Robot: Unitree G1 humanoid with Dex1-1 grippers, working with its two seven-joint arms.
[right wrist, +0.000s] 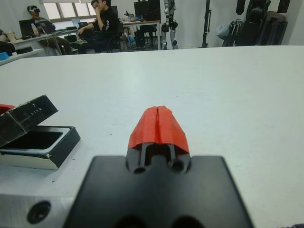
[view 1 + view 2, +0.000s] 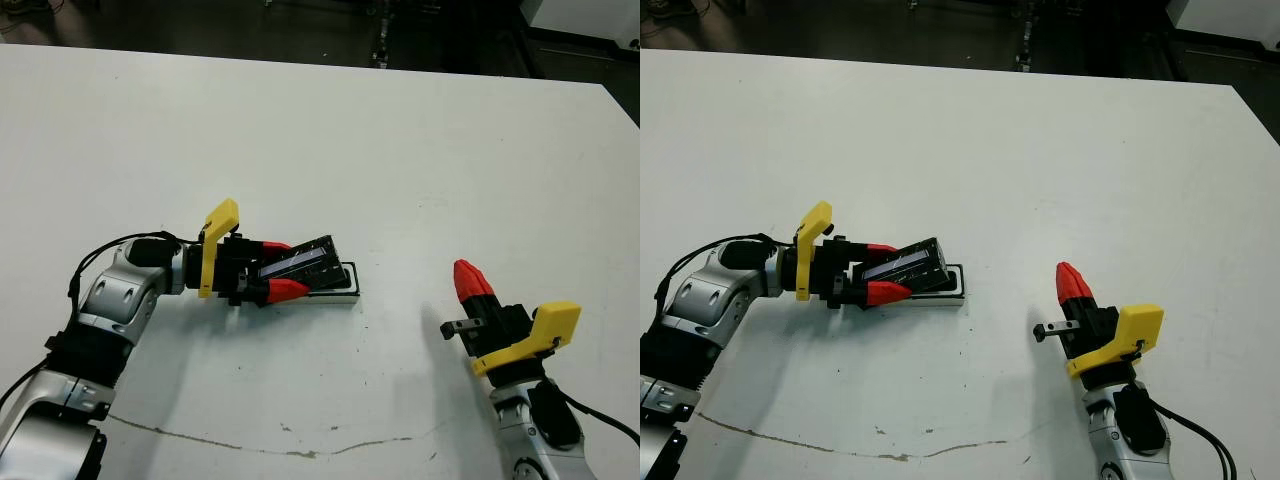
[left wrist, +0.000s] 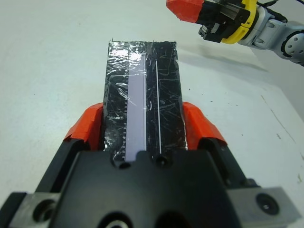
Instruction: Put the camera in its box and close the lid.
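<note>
The left gripper [image 2: 272, 270] is clamped on the lid [image 2: 300, 262], tilted over the box [image 2: 335, 291] toward the table's [image 2: 400, 150] near-left side, so closing appears underway but unfinished, the camera unseen, while the right gripper [image 1: 158, 124] idles with fingers together.

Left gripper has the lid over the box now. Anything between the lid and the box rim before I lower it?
Nothing visible. The left gripper holds the lid tilted above the box. The right gripper is off to the side.
</note>
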